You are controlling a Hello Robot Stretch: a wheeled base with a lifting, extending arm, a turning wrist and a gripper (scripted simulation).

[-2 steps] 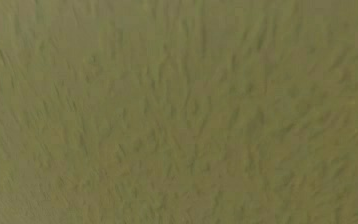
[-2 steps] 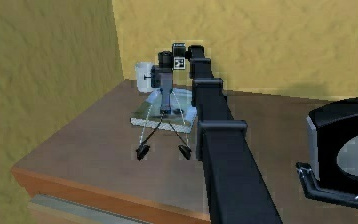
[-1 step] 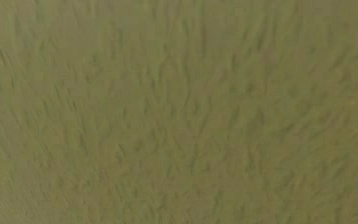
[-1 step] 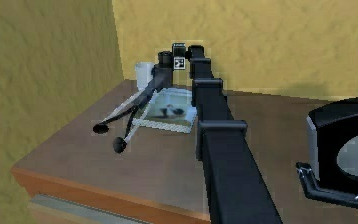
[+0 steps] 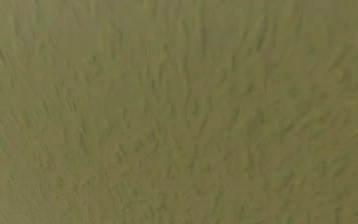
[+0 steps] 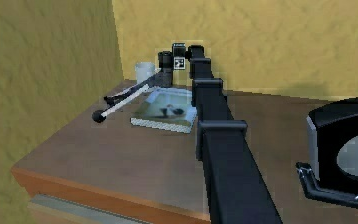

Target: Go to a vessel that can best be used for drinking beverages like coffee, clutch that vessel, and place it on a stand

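The arm (image 6: 227, 150) reaches across the counter (image 6: 87, 160) to the hand (image 6: 164, 68). I cannot tell whether the hand holds anything. The pale vessel (image 6: 144, 70) stands just beside the hand, near the wall (image 6: 47, 60). A sideways nudge could tip it. Dropping the hand might snag the book (image 6: 165, 108) or the dark rod (image 6: 122, 97) close by.

I see a wall (image 5: 177, 110) close ahead. On the bench (image 6: 87, 150), a flat book (image 6: 165, 108) lies just left of the arm (image 6: 222, 130), with a rod (image 6: 122, 100) at the book's left. Behind them, near the back wall, stands a small vessel (image 6: 144, 70), possibly a cup. An appliance (image 6: 342, 145) sits at the far right.
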